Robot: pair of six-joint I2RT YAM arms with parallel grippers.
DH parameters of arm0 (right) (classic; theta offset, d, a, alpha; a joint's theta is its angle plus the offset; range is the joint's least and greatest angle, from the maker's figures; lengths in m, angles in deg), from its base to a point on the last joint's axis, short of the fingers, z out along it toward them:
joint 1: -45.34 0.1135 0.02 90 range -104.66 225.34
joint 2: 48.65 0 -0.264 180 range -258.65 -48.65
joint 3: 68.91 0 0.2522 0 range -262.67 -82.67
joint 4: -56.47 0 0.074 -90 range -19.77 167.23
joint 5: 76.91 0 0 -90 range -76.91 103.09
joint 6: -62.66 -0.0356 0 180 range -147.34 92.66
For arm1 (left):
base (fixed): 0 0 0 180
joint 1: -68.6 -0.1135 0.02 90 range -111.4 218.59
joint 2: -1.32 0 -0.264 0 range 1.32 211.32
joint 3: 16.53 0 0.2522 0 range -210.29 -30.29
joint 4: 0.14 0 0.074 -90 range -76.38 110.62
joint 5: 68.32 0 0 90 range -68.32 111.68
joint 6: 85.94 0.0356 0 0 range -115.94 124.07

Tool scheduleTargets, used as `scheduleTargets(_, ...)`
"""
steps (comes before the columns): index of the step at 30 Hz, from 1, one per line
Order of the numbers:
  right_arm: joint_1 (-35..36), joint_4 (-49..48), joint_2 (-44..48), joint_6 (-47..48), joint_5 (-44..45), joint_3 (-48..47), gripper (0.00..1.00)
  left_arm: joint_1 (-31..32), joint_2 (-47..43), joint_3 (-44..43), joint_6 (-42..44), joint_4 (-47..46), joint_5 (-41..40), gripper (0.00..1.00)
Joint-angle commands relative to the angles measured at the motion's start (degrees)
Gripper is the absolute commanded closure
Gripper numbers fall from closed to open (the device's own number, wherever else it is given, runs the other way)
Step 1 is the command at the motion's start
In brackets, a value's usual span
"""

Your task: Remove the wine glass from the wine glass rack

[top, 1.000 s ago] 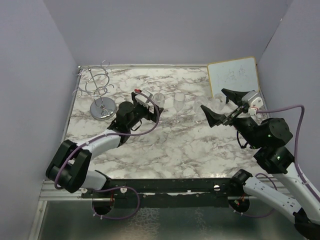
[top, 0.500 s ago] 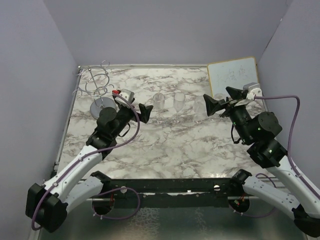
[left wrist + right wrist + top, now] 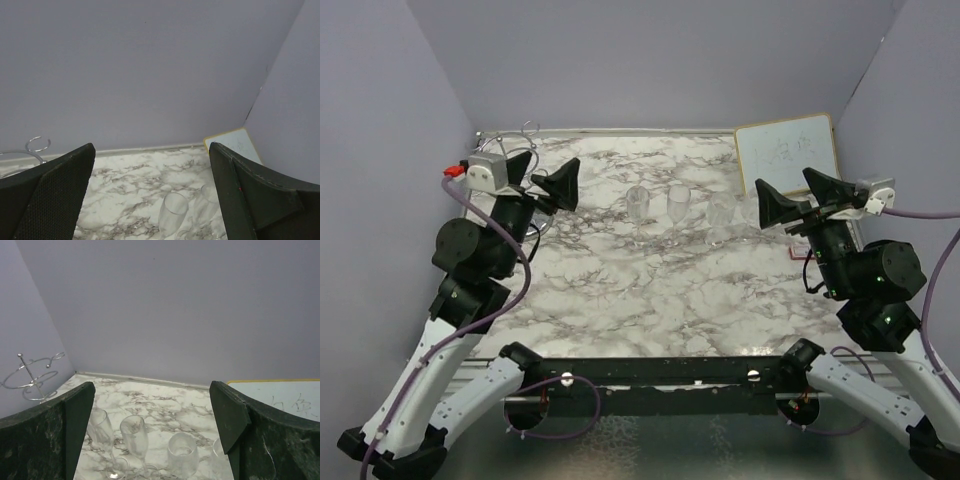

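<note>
The chrome wire rack (image 3: 31,377) stands at the back left corner; in the right wrist view no glass hangs on its arms. In the top view my left arm hides most of it and only some loops and part of its base show; a loop also shows in the left wrist view (image 3: 37,145). Several clear glasses stand upright mid-table: two flutes (image 3: 638,205) (image 3: 678,204) and two wider glasses (image 3: 720,214). My left gripper (image 3: 545,172) is open and empty, raised high near the rack. My right gripper (image 3: 798,190) is open and empty, raised right of the glasses.
A small whiteboard with a yellow edge (image 3: 787,150) leans at the back right corner. Grey walls close in the marble table (image 3: 650,290) on the left, back and right. The arms' base rail runs along the near edge.
Both arms have risen and drawn back from the row of glasses. The left gripper swung up and to the left toward the rack; the right gripper lifted and moved right. Both stay open.
</note>
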Motion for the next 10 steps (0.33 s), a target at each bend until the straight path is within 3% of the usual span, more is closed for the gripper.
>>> scheduleTargets(1,0.25,-1.62,0.06,-0.96,2.81,-0.71,0.00,-0.03,-2.61,-2.86,1.96,3.23,-2.18,0.01)
scheduleTargets(10,0.23,-1.55,-2.62,-0.89,2.51,-1.37,0.00,0.01,-6.42,-0.99,2.73,2.85,-3.44,0.01)
